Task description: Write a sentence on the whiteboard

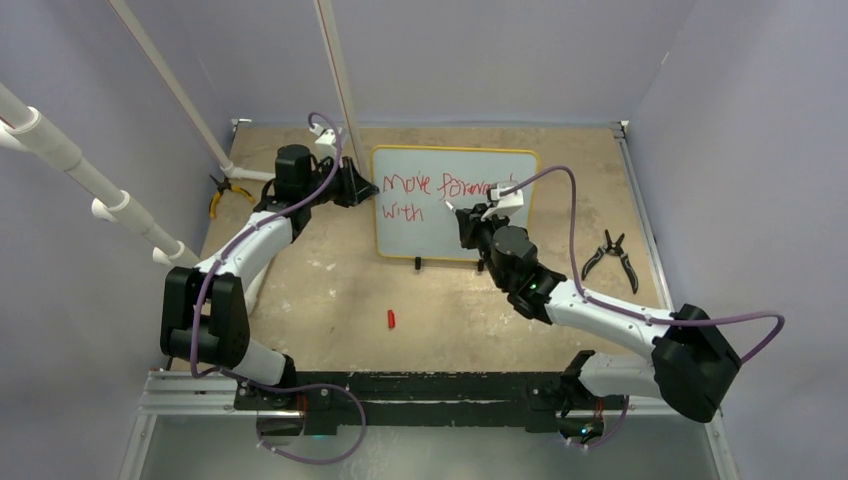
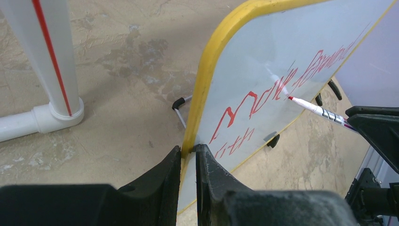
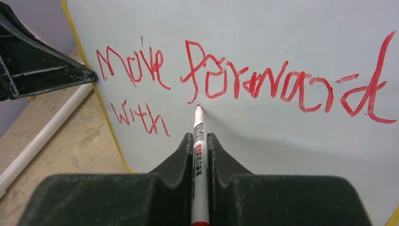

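Note:
The whiteboard [image 1: 455, 230] stands upright on two black feet, yellow-framed, at the table's middle back. The sentence [image 3: 235, 80] reads "Move forward" with "with" below it in red. My left gripper [image 2: 188, 151] is shut on the whiteboard's yellow left edge [image 2: 207, 80]. My right gripper [image 3: 199, 141] is shut on a white red-tipped marker [image 3: 199, 160]. The marker's tip sits at or just off the white surface, right of "with" and under "forward". In the top view the right gripper [image 1: 463, 222] is in front of the board's middle.
A small red marker cap [image 1: 391, 319] lies on the table in front of the board. Black pliers [image 1: 612, 255] lie to the right, yellow-handled pliers [image 1: 222, 192] to the back left. White pipes [image 1: 110, 195] stand at left.

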Controlling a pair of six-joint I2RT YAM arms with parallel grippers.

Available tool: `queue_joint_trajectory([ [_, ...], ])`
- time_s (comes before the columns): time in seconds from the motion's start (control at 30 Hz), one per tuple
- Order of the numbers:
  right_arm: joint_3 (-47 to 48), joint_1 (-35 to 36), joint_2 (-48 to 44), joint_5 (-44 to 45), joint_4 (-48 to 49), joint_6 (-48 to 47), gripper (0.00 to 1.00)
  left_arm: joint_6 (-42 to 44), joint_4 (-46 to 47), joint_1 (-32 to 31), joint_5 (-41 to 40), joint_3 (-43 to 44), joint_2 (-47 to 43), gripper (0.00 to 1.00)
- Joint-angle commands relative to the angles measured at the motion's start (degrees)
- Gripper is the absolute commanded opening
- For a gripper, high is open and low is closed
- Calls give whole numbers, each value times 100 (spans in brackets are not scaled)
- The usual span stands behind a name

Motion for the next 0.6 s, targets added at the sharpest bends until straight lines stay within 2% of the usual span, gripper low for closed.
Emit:
queue_joint_trajectory([
  [0.0,66,-66,110,-173,322,-130,0,88,-67,-174,140,17,42,15],
  [0.23,102,-66,220,-341,377,-213,0,98,-78,-169,136,21,42,15],
  [0.37,64,-66,204,-159,279,-170,0,99,-87,-169,140,31,33,15],
  [0.57,-73,-66,184,-148,-60,155,0,99,-86,-170,136,36,25,15],
])
